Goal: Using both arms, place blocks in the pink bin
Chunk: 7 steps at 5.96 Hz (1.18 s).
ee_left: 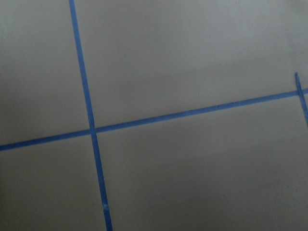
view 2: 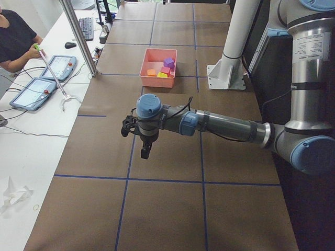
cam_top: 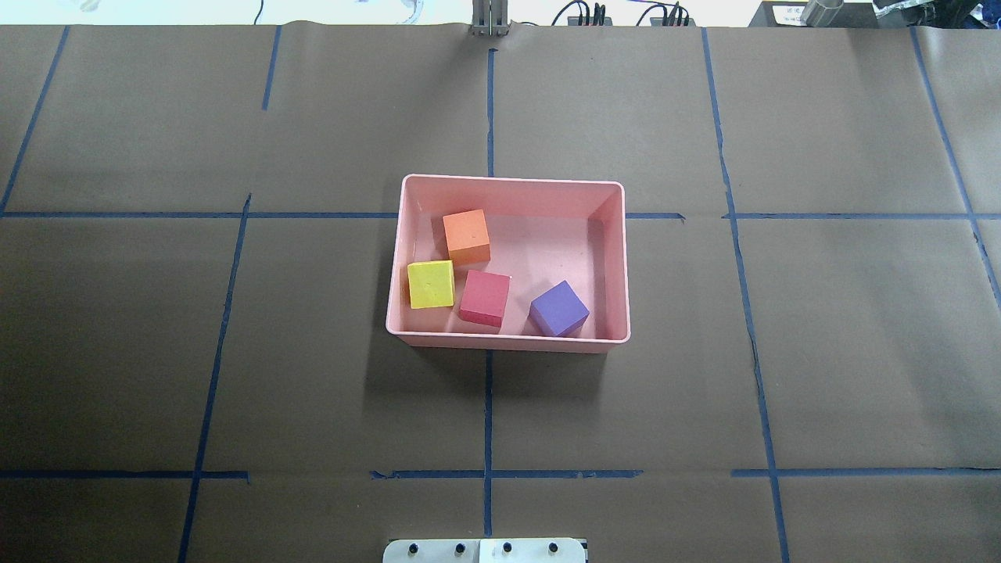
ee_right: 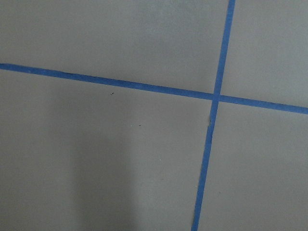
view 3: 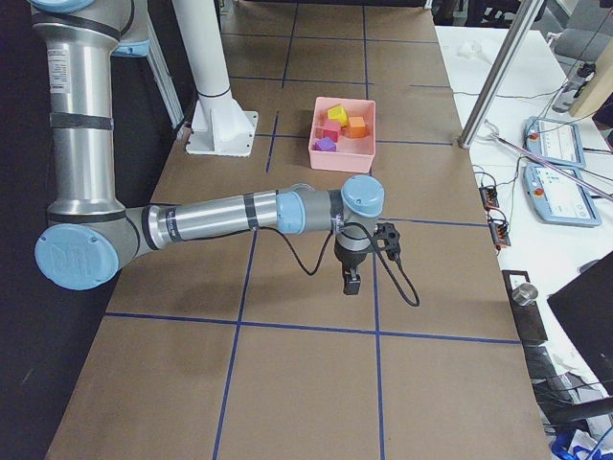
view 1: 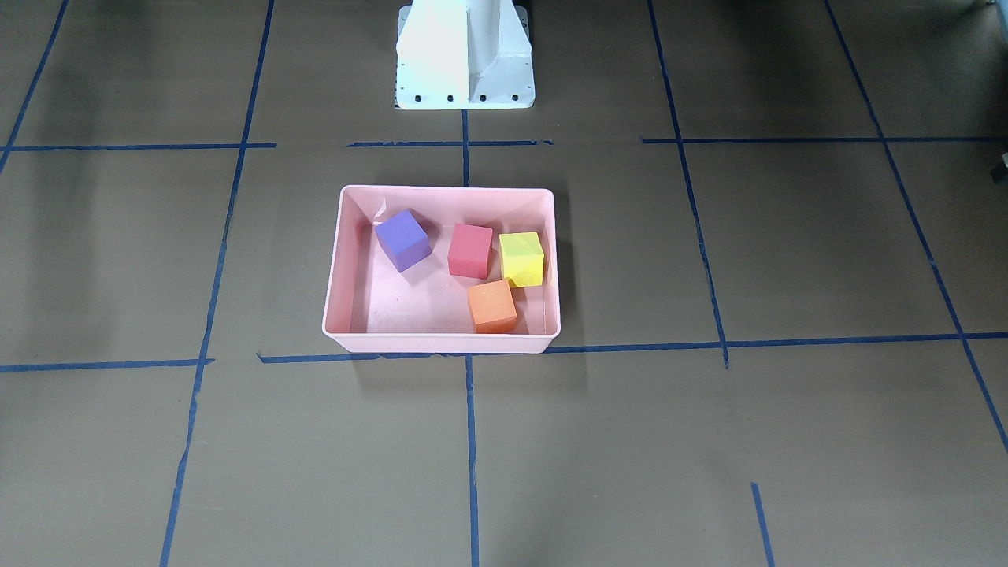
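The pink bin [cam_top: 508, 342] stands at the table's middle and holds all four blocks: orange [cam_top: 466, 237], yellow-green [cam_top: 431, 284], red-pink [cam_top: 484, 297] and purple [cam_top: 558, 308]. The front-facing view shows the same bin [view 1: 441, 342] with its blocks. Neither arm shows in the overhead view, and only a bit of my left arm shows at the right edge of the front-facing view. In the exterior left view my left gripper [view 2: 145, 151] hangs over bare table far from the bin [view 2: 157, 56]. In the exterior right view my right gripper [view 3: 351, 283] hangs likewise, apart from the bin [view 3: 342, 161]. I cannot tell whether either is open or shut. Both wrist views show only tape lines.
The white pedestal base [view 1: 465, 55] stands behind the bin. Brown paper with blue tape lines covers the table. A person [view 2: 15, 42] with tablets and a grabber stick is at the side bench. A metal pole [view 3: 498, 77] stands at the table's edge.
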Each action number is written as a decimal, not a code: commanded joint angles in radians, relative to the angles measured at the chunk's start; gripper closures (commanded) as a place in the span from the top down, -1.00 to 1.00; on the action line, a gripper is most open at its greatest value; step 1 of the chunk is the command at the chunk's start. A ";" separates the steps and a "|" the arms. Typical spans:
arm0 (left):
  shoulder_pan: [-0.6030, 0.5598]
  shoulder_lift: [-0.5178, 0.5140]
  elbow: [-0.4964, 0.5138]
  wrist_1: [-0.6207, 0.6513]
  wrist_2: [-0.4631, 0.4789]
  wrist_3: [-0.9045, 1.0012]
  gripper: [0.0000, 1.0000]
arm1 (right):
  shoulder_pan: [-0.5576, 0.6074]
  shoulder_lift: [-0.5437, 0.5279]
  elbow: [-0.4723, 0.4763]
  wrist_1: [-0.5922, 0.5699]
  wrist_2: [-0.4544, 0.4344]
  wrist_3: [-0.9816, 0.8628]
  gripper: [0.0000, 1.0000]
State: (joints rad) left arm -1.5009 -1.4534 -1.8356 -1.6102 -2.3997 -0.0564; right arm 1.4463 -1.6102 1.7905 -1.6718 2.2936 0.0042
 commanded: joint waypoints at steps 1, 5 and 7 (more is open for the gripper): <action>-0.004 -0.035 0.066 0.016 0.116 -0.007 1.00 | 0.009 -0.037 -0.006 0.003 -0.039 -0.038 1.00; 0.007 -0.143 0.152 0.084 0.185 0.009 1.00 | 0.040 -0.034 0.027 0.004 -0.045 -0.020 1.00; 0.004 -0.110 0.136 0.085 0.013 0.009 1.00 | 0.040 -0.086 0.087 -0.002 -0.031 -0.020 1.00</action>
State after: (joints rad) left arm -1.4967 -1.5929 -1.6906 -1.5208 -2.2926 -0.0484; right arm 1.4853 -1.6666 1.8581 -1.6714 2.2568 -0.0155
